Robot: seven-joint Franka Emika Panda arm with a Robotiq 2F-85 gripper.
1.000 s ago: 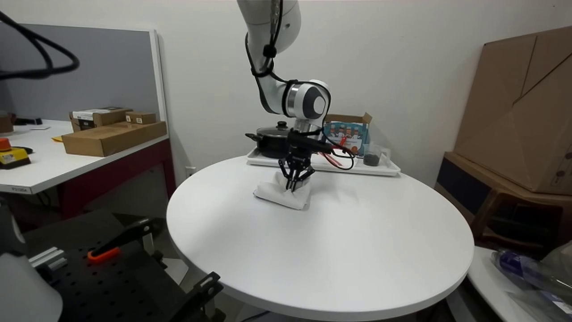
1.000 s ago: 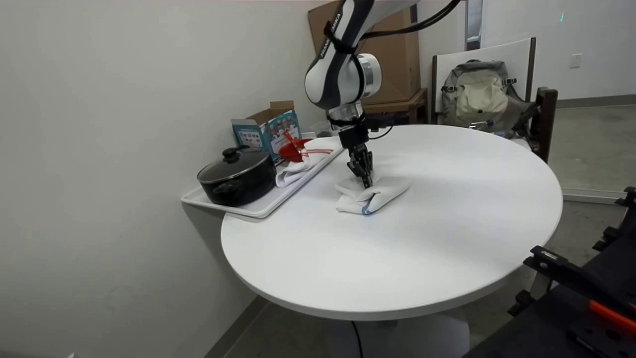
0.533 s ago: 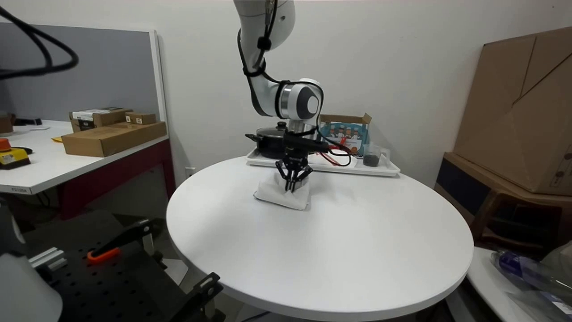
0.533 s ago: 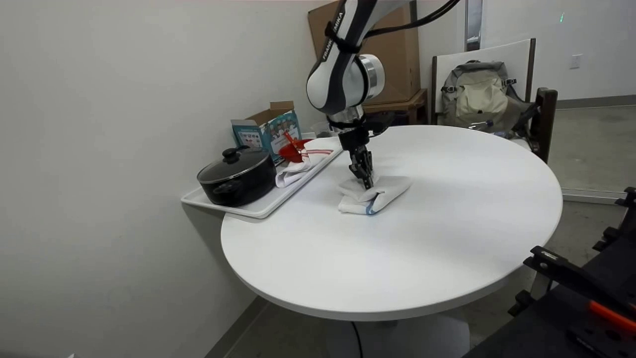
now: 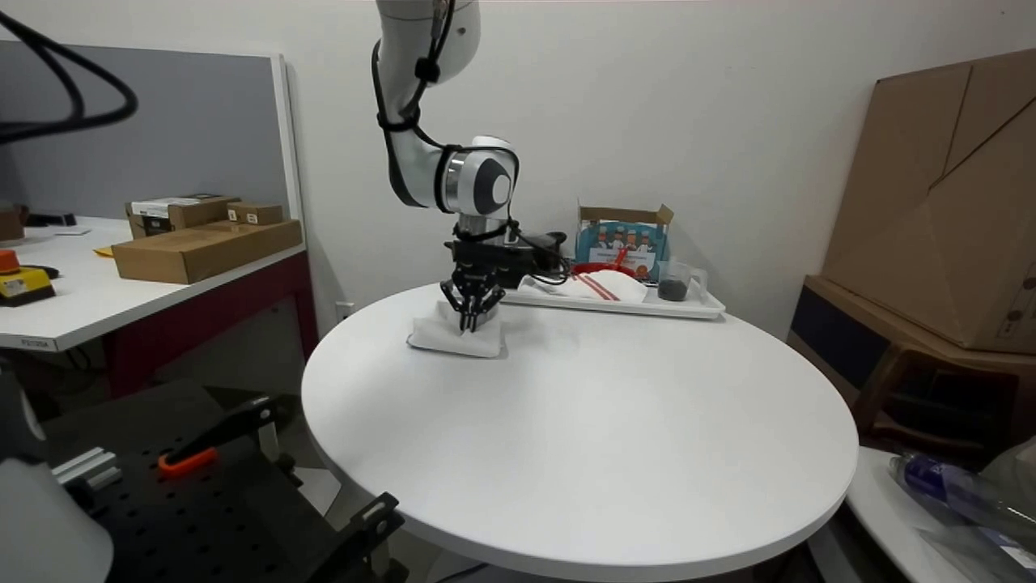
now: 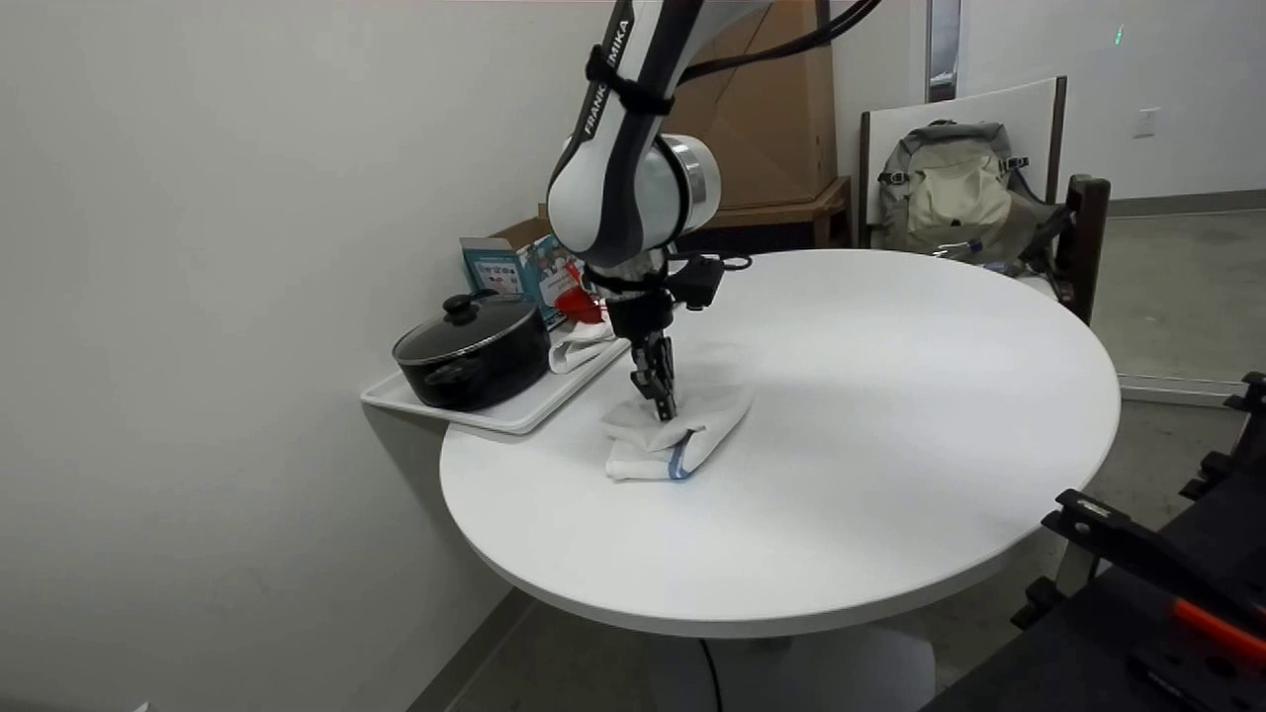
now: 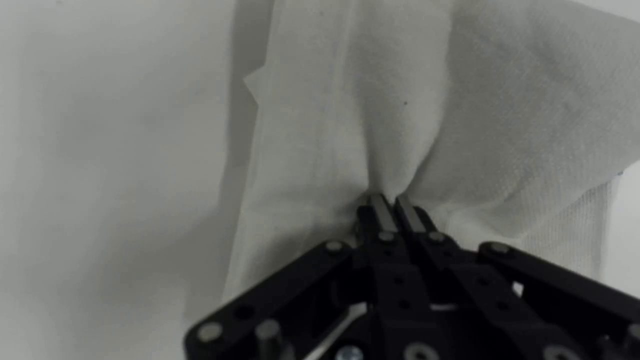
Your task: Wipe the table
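Observation:
The table [image 5: 607, 437] is large, round and plain white; it also fills much of an exterior view [image 6: 841, 524]. A folded white cloth [image 5: 453, 338] with a blue stripe lies on it, near the tray side. The stripe shows on the cloth in an exterior view [image 6: 643, 463]. My gripper [image 5: 468, 326] points down on top of the cloth, as also seen in an exterior view [image 6: 667, 413]. In the wrist view my fingers [image 7: 392, 200] are pinched together on a fold of the cloth [image 7: 310, 140]. The cloth is gathered up in a fold around the fingertips.
A white tray [image 6: 519, 420] sits at the wall edge of the table. It holds a black lidded pot [image 6: 475, 351], a blue box [image 5: 622, 243], a red bowl [image 6: 579, 305], a striped towel [image 5: 603, 285] and a clear cup [image 5: 673, 279]. A black clamp [image 5: 364, 526] stands by the table's rim.
My gripper and the cloth have slid together across the table, leftward in both exterior views, and nearer the camera in the view with the pot in front. The fingers stay shut on the cloth.

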